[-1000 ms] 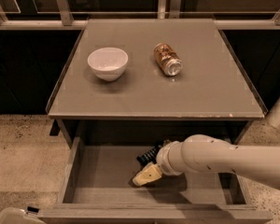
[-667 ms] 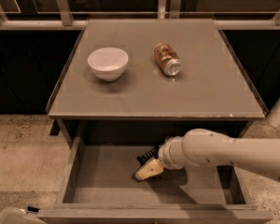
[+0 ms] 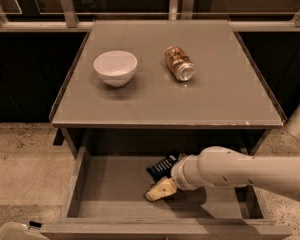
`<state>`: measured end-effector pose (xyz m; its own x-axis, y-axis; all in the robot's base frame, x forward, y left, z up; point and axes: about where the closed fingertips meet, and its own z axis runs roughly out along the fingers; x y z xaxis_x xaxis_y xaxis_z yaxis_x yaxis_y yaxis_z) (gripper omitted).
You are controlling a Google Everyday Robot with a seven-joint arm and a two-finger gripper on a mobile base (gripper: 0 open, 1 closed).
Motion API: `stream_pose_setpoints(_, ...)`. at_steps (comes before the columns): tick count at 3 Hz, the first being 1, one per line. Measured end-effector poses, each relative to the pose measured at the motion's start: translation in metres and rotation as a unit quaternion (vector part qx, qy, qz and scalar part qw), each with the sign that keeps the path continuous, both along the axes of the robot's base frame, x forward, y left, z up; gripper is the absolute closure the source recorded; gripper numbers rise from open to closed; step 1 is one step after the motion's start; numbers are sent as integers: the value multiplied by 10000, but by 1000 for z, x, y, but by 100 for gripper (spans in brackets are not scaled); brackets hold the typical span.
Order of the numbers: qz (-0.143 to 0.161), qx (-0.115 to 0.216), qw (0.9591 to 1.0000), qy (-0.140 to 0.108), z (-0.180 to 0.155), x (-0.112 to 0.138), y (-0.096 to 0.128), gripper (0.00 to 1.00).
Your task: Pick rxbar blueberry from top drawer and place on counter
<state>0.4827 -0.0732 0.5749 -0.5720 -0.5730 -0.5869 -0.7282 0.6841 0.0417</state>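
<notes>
The rxbar blueberry (image 3: 163, 165), a dark wrapped bar with white lettering, lies tilted in the open top drawer (image 3: 115, 189), near its middle and towards the back. My gripper (image 3: 159, 183) reaches into the drawer from the right on a white arm (image 3: 240, 170) and sits right against the bar, its cream tip just in front of it. The contact between them is hidden by the wrist. The counter (image 3: 225, 94) above the drawer is a flat grey-brown tabletop.
A white bowl (image 3: 115, 68) stands on the counter's left half. A gold-brown can (image 3: 179, 63) lies on its side near the counter's middle. The drawer's front wall (image 3: 165, 228) and side walls ring the gripper. A pale object (image 3: 12, 231) shows at the bottom left.
The arm has shifted slightly right and more of the bar now shows beside the gripper. The bowl and can have not moved.
</notes>
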Motion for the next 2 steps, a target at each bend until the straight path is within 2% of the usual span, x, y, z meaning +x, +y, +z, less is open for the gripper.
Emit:
stream_pose_setpoints(1, 0, 1, 10000, 3, 0, 0, 0, 19)
stream_pose_setpoints(2, 0, 1, 10000, 3, 0, 0, 0, 42)
